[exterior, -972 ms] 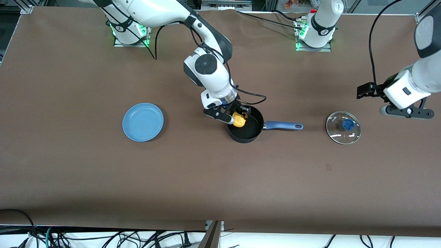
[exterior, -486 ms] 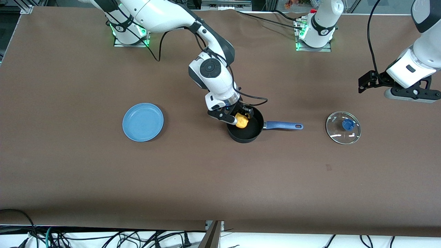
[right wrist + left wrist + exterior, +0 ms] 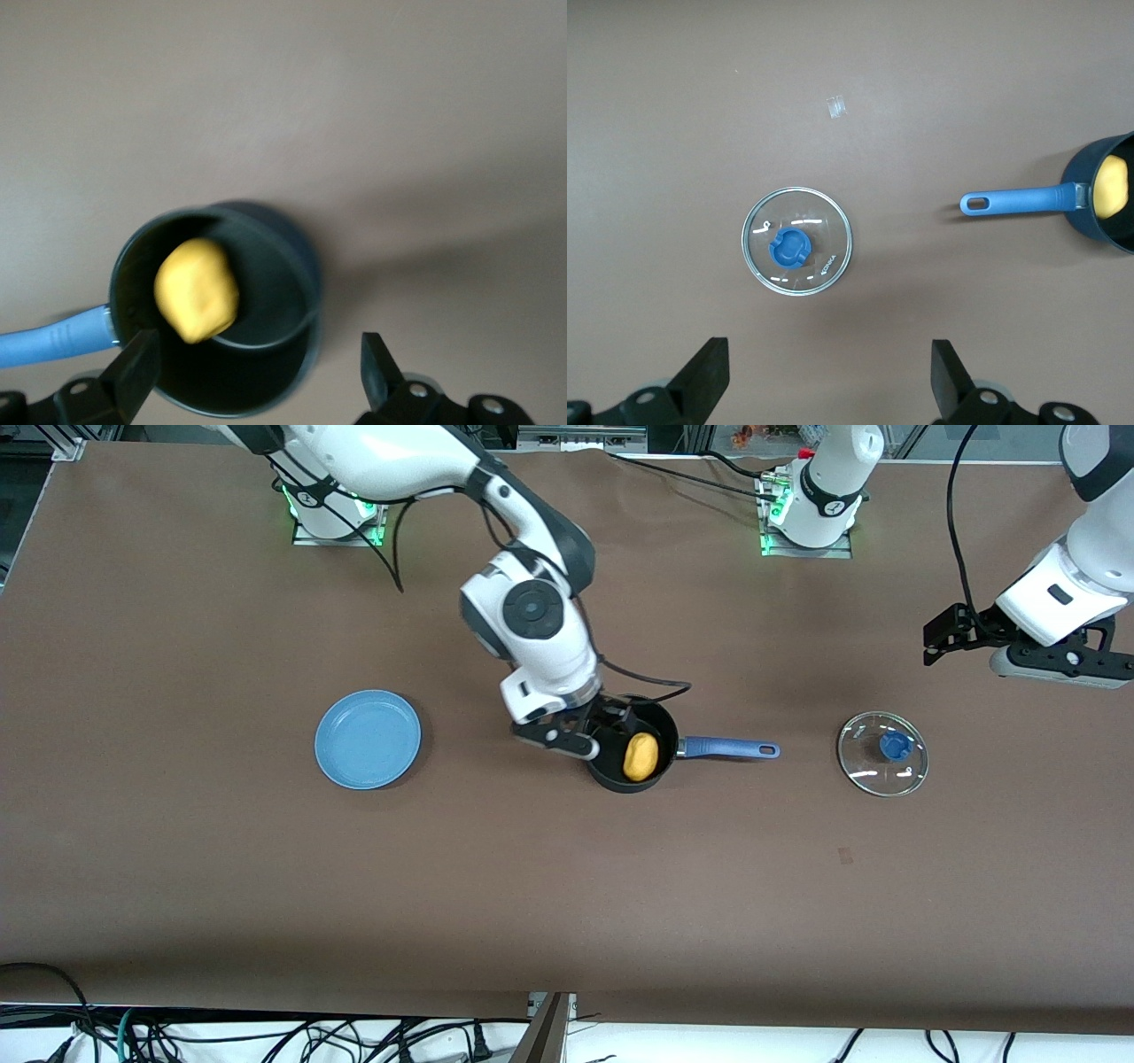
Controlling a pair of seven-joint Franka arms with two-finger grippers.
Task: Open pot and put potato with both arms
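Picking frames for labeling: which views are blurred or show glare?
Right wrist view: motion-blurred, pot rim and potato smeared. Left wrist view: sharp, faint glints on the glass lid. Front view: sharp, soft arm shadows on the table.

The right gripper [image 3: 592, 737] hangs over the pot [image 3: 631, 746], at the rim toward the right arm's end of the table, its fingers spread with nothing between them. The potato [image 3: 640, 756] lies in the pot just beside that gripper. The pot's blue handle [image 3: 728, 748] points away from it toward the lid [image 3: 882, 753], which lies flat on the table [image 3: 567, 886]. The left gripper [image 3: 1054, 662] hangs in the air near the lid. The plate [image 3: 368, 739] lies well apart from both
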